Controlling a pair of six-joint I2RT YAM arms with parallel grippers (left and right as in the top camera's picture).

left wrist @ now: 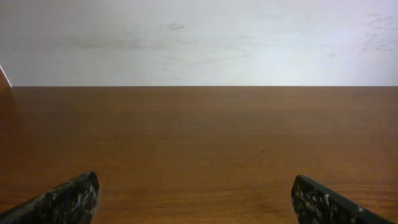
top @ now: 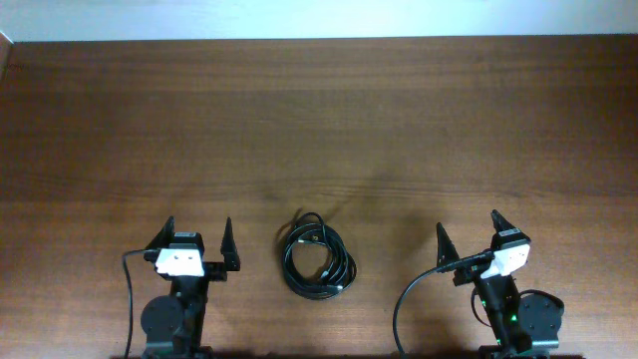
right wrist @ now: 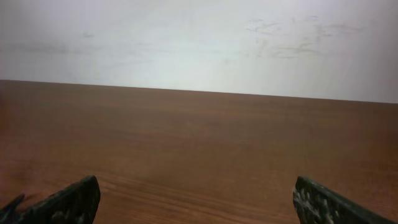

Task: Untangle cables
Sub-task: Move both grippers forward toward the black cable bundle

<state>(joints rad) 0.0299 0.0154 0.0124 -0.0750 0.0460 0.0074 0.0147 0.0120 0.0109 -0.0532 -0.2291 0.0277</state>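
Black cables (top: 317, 257) lie as one coiled bundle on the wooden table (top: 319, 120), near its front edge, between our two arms. We see the left gripper (top: 198, 227) near the bundle on its left side, its fingers spread wide and empty. The right gripper (top: 468, 221) stands further away on the other side, also wide apart and empty. Neither touches the coil.

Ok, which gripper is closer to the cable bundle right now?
The left gripper: the gap from it to the coiled cables is clearly shorter than the gap from the right gripper. Both are open and empty.
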